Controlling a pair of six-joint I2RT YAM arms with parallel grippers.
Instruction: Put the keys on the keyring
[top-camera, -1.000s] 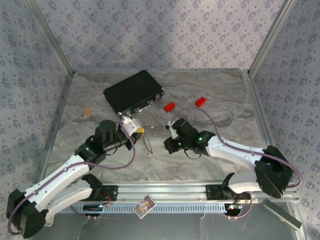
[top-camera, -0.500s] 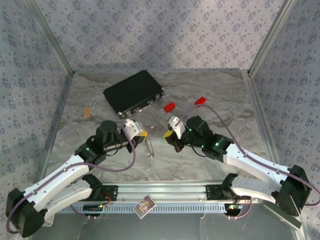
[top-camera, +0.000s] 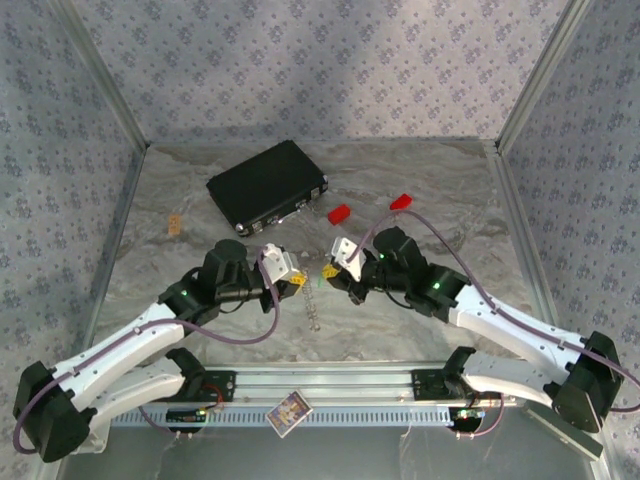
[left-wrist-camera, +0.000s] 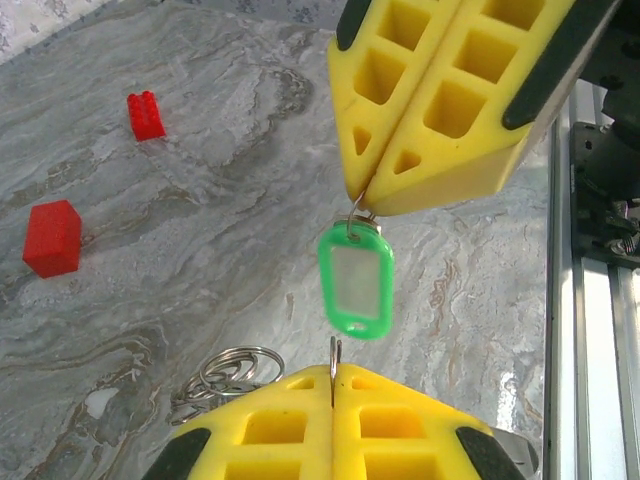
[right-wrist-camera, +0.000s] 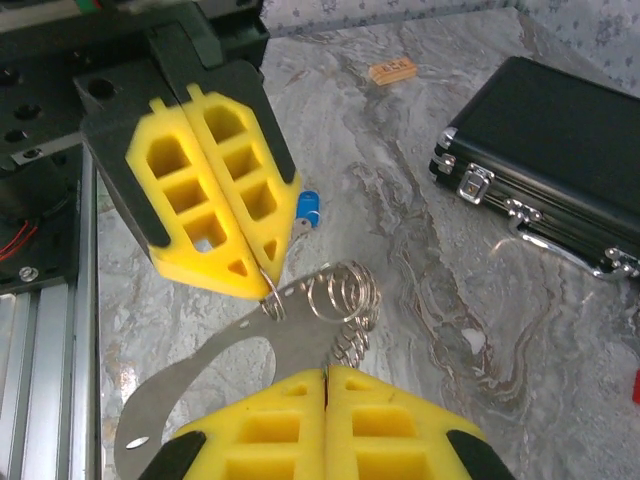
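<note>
We see left fingers (left-wrist-camera: 312, 388) pressed together on a thin wire of the keyring (right-wrist-camera: 345, 295), right fingers (right-wrist-camera: 308, 390) clamped on the ring of the green key (left-wrist-camera: 355, 280), blue key (right-wrist-camera: 308, 207) half hidden behind the left pair, desk (right-wrist-camera: 430, 260) beyond.

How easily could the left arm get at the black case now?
Probably easily: the black case lies just beyond the left gripper with nothing lying between, but its jaws are shut on the keyring.
</note>
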